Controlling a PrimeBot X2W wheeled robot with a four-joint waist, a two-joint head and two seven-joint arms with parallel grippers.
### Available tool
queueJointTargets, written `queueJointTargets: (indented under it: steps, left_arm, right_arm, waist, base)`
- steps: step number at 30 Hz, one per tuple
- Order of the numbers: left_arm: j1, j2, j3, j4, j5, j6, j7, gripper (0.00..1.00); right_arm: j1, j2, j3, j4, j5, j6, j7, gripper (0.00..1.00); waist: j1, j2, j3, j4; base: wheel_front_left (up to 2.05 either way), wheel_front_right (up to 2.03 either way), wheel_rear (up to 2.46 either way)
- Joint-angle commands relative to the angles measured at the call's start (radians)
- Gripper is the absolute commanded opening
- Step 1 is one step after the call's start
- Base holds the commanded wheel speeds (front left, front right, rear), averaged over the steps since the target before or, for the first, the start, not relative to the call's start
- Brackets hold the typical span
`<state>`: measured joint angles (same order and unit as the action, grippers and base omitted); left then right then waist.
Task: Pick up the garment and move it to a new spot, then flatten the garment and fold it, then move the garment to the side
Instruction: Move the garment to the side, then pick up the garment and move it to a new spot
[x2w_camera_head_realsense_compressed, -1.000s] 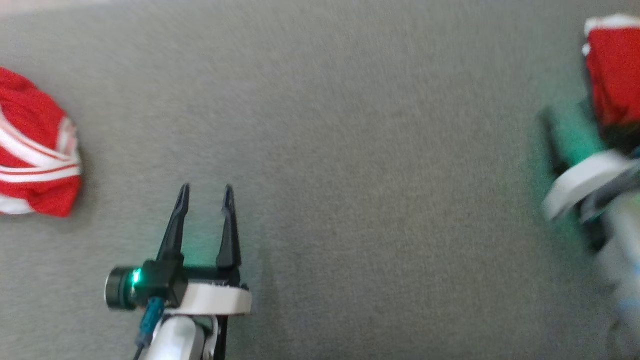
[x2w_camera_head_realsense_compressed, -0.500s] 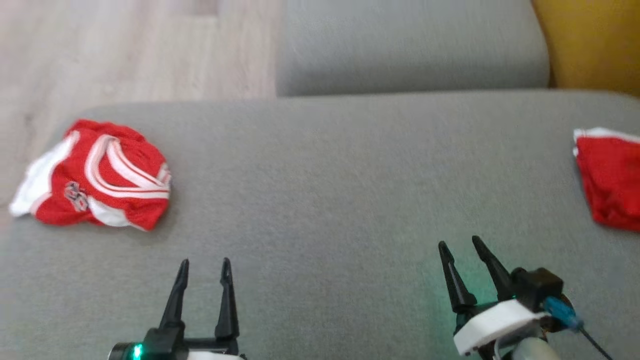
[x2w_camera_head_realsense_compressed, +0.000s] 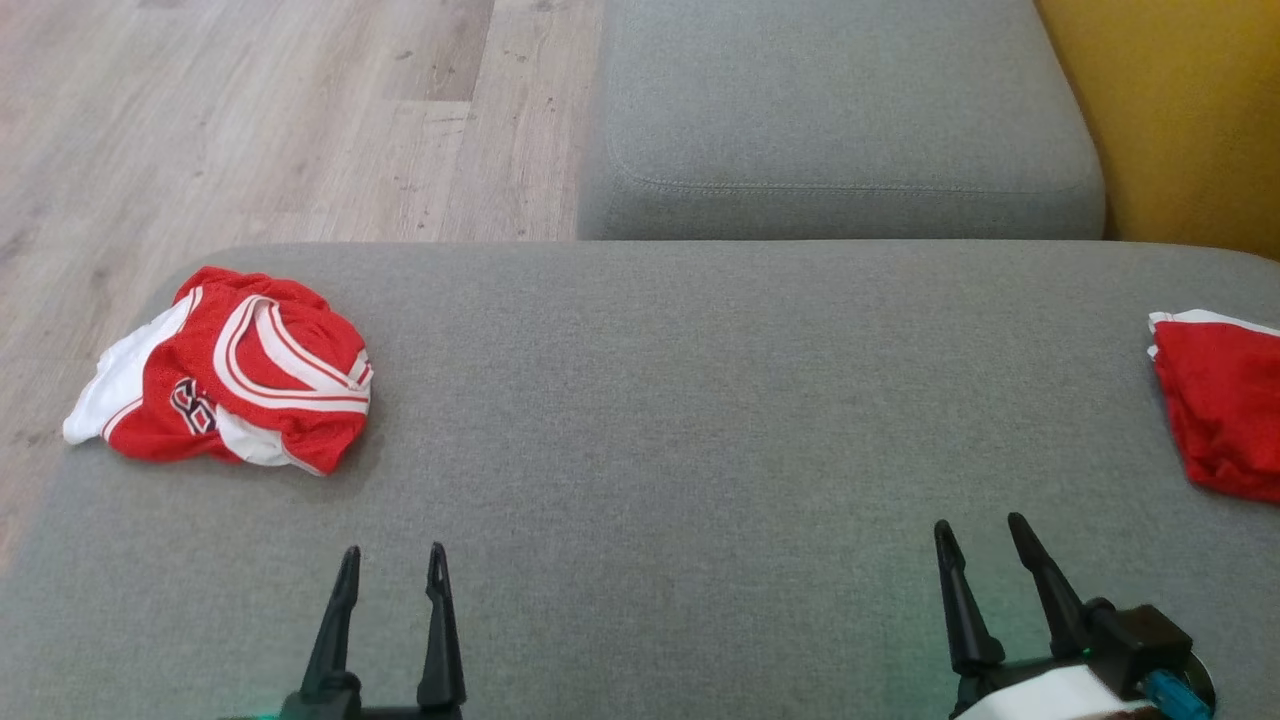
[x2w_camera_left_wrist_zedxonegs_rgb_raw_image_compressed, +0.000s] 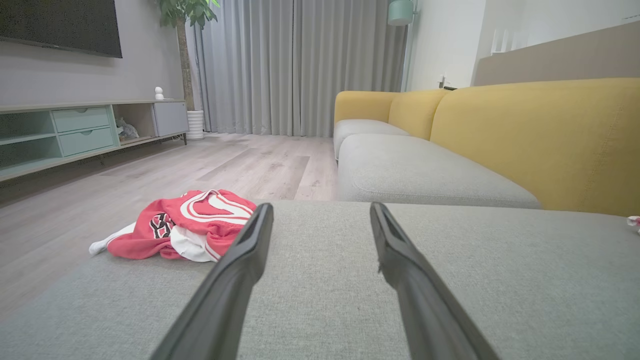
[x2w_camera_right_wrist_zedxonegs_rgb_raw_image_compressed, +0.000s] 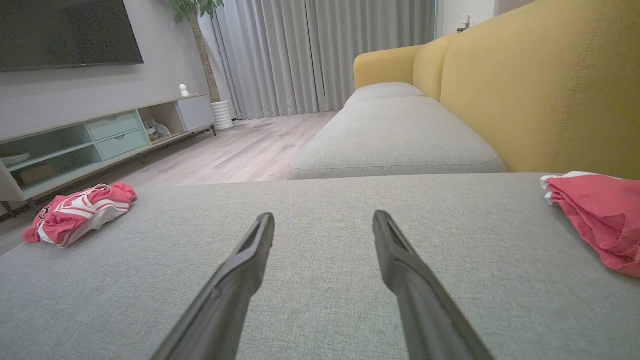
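Left gripper (x2w_camera_head_realsense_compressed: 393, 550) and right gripper (x2w_camera_head_realsense_compressed: 980, 522) hover empty, jaws fully open, over the near edge of the grey sofa seat (x2w_camera_head_realsense_compressed: 700, 400), apparently poised to fetch the crumpled red-and-white jersey (x2w_camera_head_realsense_compressed: 230, 385) at far left, a folded red garment (x2w_camera_head_realsense_compressed: 1220, 410) lying aside at right.

Right hand (x2w_camera_right_wrist_zedxonegs_rgb_raw_image_compressed: 324, 215) low over grey seat cushion (x2w_camera_right_wrist_zedxonegs_rgb_raw_image_compressed: 320, 300), fingers spread wide. Crumpled red/white jersey (x2w_camera_right_wrist_zedxonegs_rgb_raw_image_compressed: 80, 212) far L near cushion edge. Folded red garment (x2w_camera_right_wrist_zedxonegs_rgb_raw_image_compressed: 597, 220) at R, by yellow backrest (x2w_camera_right_wrist_zedxonegs_rgb_raw_image_compressed: 550, 90). 2nd grey cushion (x2w_camera_right_wrist_zedxonegs_rgb_raw_image_compressed: 395, 135) straight ahead. Wood floor (x2w_camera_right_wrist_zedxonegs_rgb_raw_image_compressed: 240, 150), TV unit (x2w_camera_right_wrist_zedxonegs_rgb_raw_image_compressed: 100, 135), curtains (x2w_camera_right_wrist_zedxonegs_rgb_raw_image_compressed: 300, 55) beyond.
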<state>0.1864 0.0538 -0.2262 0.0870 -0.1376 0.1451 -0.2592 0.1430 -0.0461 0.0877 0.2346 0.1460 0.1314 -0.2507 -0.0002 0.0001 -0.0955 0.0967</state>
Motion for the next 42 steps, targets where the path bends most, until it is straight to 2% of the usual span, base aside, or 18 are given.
queueJointTargets:
  steps: [1, 17, 24, 29, 37, 42]
  left_arm:
    - [-0.030, -0.004, 0.034, -0.022, 0.016, -0.005, -0.003, 1.00]
    - [-0.039, -0.004, 0.039, 0.010, 0.038, -0.006, -0.003, 1.00]
    - [-0.046, -0.004, 0.038, 0.011, 0.040, 0.000, -0.003, 1.00]
    - [-0.053, -0.004, 0.034, 0.012, 0.045, 0.008, -0.003, 1.00]
    - [-0.047, -0.004, 0.043, -0.001, 0.033, 0.029, -0.003, 1.00]
    - [-0.042, -0.004, 0.049, -0.021, 0.027, 0.046, -0.003, 1.00]
  right_arm:
    - [-0.023, -0.005, 0.018, -0.034, 0.009, -0.001, -0.011, 1.00]
    - [-0.027, -0.004, 0.016, -0.020, 0.035, -0.001, -0.011, 1.00]
    - [-0.023, -0.004, 0.003, -0.016, 0.042, -0.001, -0.011, 1.00]
    - [-0.024, -0.004, 0.002, -0.010, 0.064, -0.001, -0.011, 1.00]
    - [-0.031, -0.004, 0.022, -0.014, 0.053, -0.001, -0.011, 1.00]
    - [-0.041, -0.004, 0.026, -0.014, 0.039, -0.001, -0.011, 1.00]
  waist:
    - [0.0002, -0.0001, -0.001, -0.002]
    - [0.0002, -0.0001, 0.002, -0.018]
    - [0.0002, -0.0001, 0.008, 0.014]
    - [0.0002, -0.0001, 0.018, 0.095]
    - [0.0002, -0.0001, 0.038, 0.279]
    - [0.0002, -0.0001, 0.058, 0.360]
  base:
    - [0.00, 0.00, 0.00]
    - [0.00, 0.00, 0.00]
    - [0.00, 0.00, 0.00]
    - [0.00, 0.00, 0.00]
    - [0.00, 0.00, 0.00]
    - [0.00, 0.00, 0.00]
